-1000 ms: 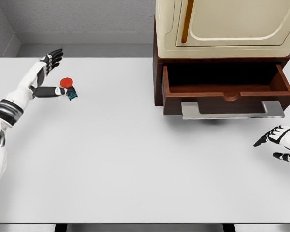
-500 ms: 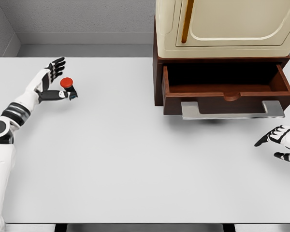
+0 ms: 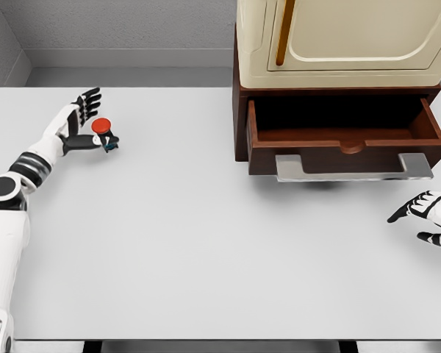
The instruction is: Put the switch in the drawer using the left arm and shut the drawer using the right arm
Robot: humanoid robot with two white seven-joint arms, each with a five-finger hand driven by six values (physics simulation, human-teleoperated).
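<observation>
The switch (image 3: 104, 133), a red button on a small dark and blue base, sits on the white table (image 3: 176, 243) at the far left. My left hand (image 3: 87, 119) is right beside it, open. Its thumb lies against the base's left side and its fingers (image 3: 87, 98) are spread upward, away from the button. The brown drawer (image 3: 345, 137) stands open at the right, with its silver handle (image 3: 353, 168) toward me. Nothing shows inside it. My right hand (image 3: 425, 218) rests open at the right edge, below the drawer.
A cream cabinet (image 3: 338, 33) sits on top of the brown drawer unit at the back right. A grey wall runs behind the table. The table's front edge lies along the bottom of the view.
My left arm has drawn its elbow slightly up and away from the left edge, and the fingers have lowered closer to the switch. The switch and right hand have barely moved.
</observation>
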